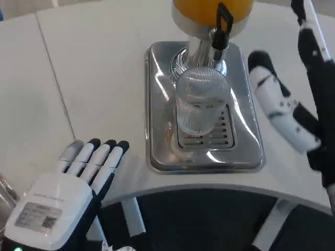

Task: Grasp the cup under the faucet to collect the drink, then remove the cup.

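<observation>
Head view, looking down on a white counter (99, 68), matte, with a thin seam running from far left toward the near edge; the near edge curves around a dark gap. Centre frame: a rectangular drip tray (157, 151) of polished steel, rounded corners, mirror-bright, with a slotted grate (226, 137) set into its near half. On the grate stands the cup (200, 102), clear ribbed plastic, cylindrical, upright, no liquid discernible inside. It sits directly below the faucet (222, 30), a black lever tap on a chrome column. Above the tap, the rounded bottom of the dispenser tank (201, 9), filled with orange drink, is cut off by the far edge of the picture.

Left robot hand (78, 180): near left, held in the air at the counter's near edge, white glossy back with a grey label, fingers straight and lying side by side, black tips pointing far-right toward the tray. Holds nothing; well apart from the cup.

Right robot hand (280, 107): right of the tray, raised, smooth white shell with black segments, fingers extended toward the far side. Nothing held; fingers look loosely open, though the angle hides part of them. Near the cup's right side, not touching it.
</observation>
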Action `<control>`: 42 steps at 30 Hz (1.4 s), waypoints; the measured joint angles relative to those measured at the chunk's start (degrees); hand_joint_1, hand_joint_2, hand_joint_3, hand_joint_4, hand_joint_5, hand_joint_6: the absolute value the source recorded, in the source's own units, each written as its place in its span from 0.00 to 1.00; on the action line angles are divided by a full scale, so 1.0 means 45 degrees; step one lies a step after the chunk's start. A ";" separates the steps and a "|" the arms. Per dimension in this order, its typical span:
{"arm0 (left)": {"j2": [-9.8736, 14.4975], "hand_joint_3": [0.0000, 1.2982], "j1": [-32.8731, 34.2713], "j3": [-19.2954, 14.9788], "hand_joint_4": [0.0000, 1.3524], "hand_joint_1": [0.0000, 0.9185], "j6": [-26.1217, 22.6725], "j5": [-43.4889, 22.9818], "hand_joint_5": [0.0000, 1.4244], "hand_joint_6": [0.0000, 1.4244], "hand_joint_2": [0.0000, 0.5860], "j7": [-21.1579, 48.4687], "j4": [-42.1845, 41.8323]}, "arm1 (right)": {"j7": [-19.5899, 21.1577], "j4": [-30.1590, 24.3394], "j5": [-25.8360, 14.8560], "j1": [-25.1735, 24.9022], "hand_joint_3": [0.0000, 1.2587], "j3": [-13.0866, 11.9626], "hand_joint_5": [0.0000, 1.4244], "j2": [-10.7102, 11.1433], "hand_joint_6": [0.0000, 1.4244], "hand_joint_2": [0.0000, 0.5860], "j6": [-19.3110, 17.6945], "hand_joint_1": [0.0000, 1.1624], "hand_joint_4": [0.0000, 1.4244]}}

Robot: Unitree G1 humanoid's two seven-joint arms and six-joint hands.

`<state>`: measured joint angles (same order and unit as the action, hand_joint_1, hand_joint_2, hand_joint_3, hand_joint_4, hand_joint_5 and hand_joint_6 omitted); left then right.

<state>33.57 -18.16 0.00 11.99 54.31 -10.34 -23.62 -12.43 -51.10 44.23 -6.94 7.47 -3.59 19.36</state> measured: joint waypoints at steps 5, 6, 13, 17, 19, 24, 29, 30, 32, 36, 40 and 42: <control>-0.0074 0.00 -0.0099 -0.0198 0.00 0.00 0.0024 -0.0017 0.00 0.01 0.07 0.0002 0.0002 | 0.0247 0.0533 -0.0286 -0.0994 0.00 -0.0049 0.00 0.0001 0.00 0.81 0.0238 0.17 0.00; -0.0075 0.00 -0.0106 -0.0214 0.00 0.00 0.0024 -0.0019 0.00 0.01 0.07 0.0003 0.0002 | 0.0304 0.0608 -0.0327 -0.1055 0.00 -0.0061 0.00 -0.0002 0.00 0.80 0.0241 0.17 0.00; -0.0089 0.00 -0.0104 -0.0231 0.00 0.00 0.0036 -0.0019 0.00 0.01 0.07 0.0129 0.0013 | 0.0653 0.1636 -0.1177 -0.2196 0.00 -0.0516 0.00 -0.0020 0.00 0.79 0.0279 0.17 0.00; -0.0159 0.00 -0.0081 -0.0246 0.00 0.00 0.0036 -0.0018 0.00 0.01 0.07 0.0149 0.0013 | 0.0874 0.2286 -0.1692 -0.2829 0.00 -0.0626 0.00 -0.0001 0.00 0.79 0.0247 0.18 0.00; -0.0195 0.00 -0.0065 -0.0259 0.00 0.00 0.0036 -0.0015 0.00 0.01 0.07 0.0148 0.0013 | 0.1268 0.3152 -0.2130 -0.3141 0.00 -0.0614 0.00 0.0148 0.00 0.79 -0.0164 0.18 0.00; -0.0230 0.00 -0.0076 -0.0270 0.00 0.00 0.0034 -0.0013 0.00 0.02 0.07 0.0150 0.0013 | 0.1723 0.4113 -0.2727 -0.3398 0.00 -0.0421 0.00 0.0200 0.00 0.80 -0.0490 0.18 0.00; -0.0273 0.00 -0.0046 -0.0270 0.00 0.00 0.0033 -0.0013 0.00 0.02 0.08 0.0153 0.0016 | 0.1776 0.4245 -0.3010 -0.3619 0.00 0.0148 0.00 0.0152 0.00 0.80 -0.0463 0.18 0.00; -0.0274 0.00 -0.0035 -0.0270 0.00 0.00 0.0033 -0.0014 0.00 0.02 0.08 0.0153 0.0016 | 0.1775 0.4239 -0.3061 -0.3684 0.00 0.0223 0.00 0.0151 0.00 0.80 -0.0458 0.18 0.00; -0.0282 0.00 -0.0025 -0.0270 0.00 0.00 0.0031 -0.0014 0.00 0.02 0.08 0.0154 0.0024 | 0.1757 0.4202 -0.3173 -0.3753 0.00 0.0415 0.00 0.0151 0.00 0.80 -0.0415 0.18 0.00; -0.0328 0.00 0.0044 -0.0269 0.00 0.00 0.0022 -0.0014 0.00 0.02 0.08 0.0154 0.0142 | 0.1620 0.4112 -0.3240 -0.3753 0.00 0.0725 0.00 0.0154 0.00 0.80 -0.0218 0.18 0.00; -0.0402 0.00 0.0157 -0.0268 0.00 0.00 0.0005 -0.0014 0.00 0.02 0.08 0.0155 0.0167 | 0.1604 0.3859 -0.3275 -0.3659 0.00 0.1031 0.00 0.0172 0.00 0.80 -0.0159 0.18 0.00; -0.0430 0.00 0.0159 -0.0267 0.00 0.00 0.0002 -0.0014 0.00 0.02 0.08 0.0155 0.0169 | 0.1605 0.3831 -0.3315 -0.3576 0.00 0.1068 0.00 0.0190 0.00 0.80 -0.0159 0.19 0.00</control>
<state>31.64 -17.44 -1.21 12.00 54.24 -9.64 -22.86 -5.20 -33.86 29.31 -23.03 12.28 -2.73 18.64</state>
